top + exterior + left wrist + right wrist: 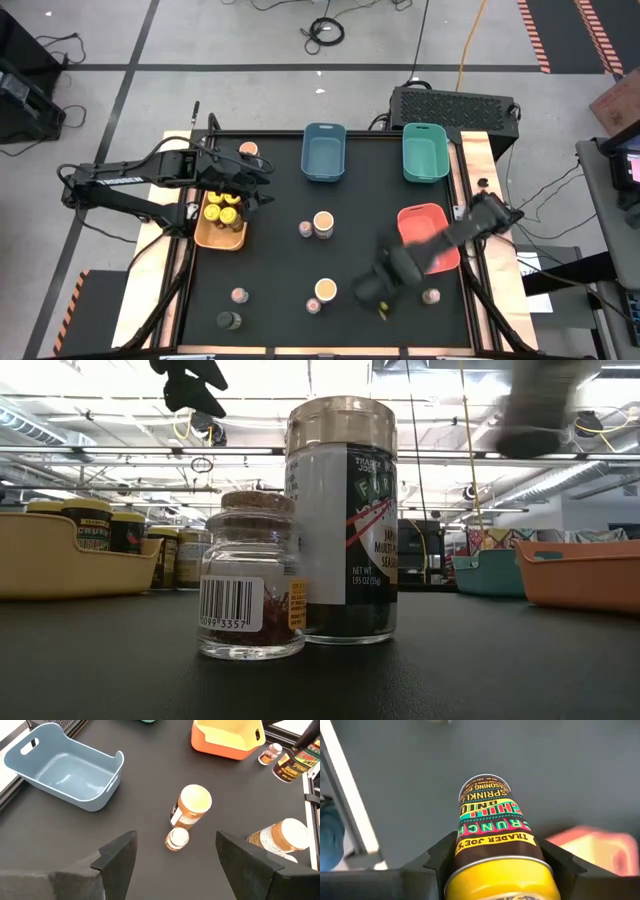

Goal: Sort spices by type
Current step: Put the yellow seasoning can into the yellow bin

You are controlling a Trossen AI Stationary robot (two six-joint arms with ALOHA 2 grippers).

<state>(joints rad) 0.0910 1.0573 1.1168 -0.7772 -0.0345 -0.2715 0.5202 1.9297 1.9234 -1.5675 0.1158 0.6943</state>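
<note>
My right gripper (378, 292) is over the table's near middle, shut on a yellow-lidded spice jar (492, 835) with a dark, colourful label. My left gripper (262, 185) hangs open above the table next to the orange bin (200, 232), which holds several yellow-lidded jars (222, 210). In the left wrist view a peach-topped jar (192, 805) and a tiny pinkish-topped jar (176, 839) stand upright on the mat beyond my open fingers. More jars stand upright: a peach-topped one (326, 290), pinkish ones (238, 296) (432, 296), and a dark olive one (229, 320). My right gripper pinches the yellow-lidded jar between its two fingers, on the labelled body just below the lid (495, 852). The jar lies along the fingers, with its yellow lid (500, 885) toward the wrist and its base (482, 787) pointing away. It is tilted and lifted clear of the mat.
A blue bin (324, 152) and a teal bin (425, 152) sit at the far edge, and a red bin (430, 235) is at the right. One peach-topped jar (248, 149) stands at the far left. The low view is filled by two near jars (300, 530).
</note>
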